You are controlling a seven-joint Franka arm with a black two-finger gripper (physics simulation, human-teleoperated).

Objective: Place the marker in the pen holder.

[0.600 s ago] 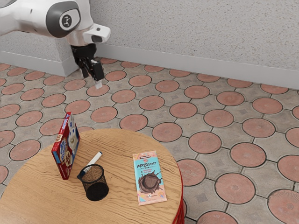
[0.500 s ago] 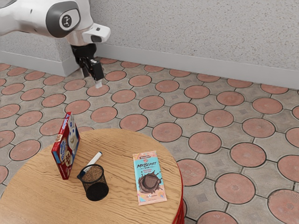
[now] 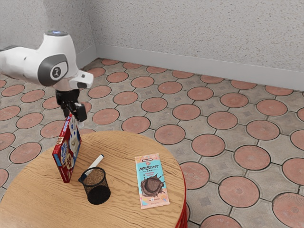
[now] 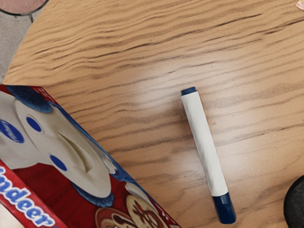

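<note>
Your black two-finger gripper [image 3: 76,117] hangs with its fingers apart, one of them partly hidden behind the top of the upright red-and-blue cardboard cookie box [image 3: 68,149], the nearest thing to them. In the wrist view you can read "indeer" on that box, the word's start cut off; the small script in its blue oval is hard to make out. Lower than the fingers, on the round wooden table [image 3: 128,147], lies your marker, a white-barrelled pen with a dark blue cap [image 4: 205,145], out of their grasp; the exterior view hides part of its cap end behind the black mesh pen holder [image 3: 98,186]. That holder stands farther from your fingers, just beside the cap, and the wrist view's edge cuts it off. Farthest from them on the tabletop lies the flat turquoise-and-peach chocolate bar [image 3: 152,180], lettered "MrBeast", its smallest print unreadable.
</note>
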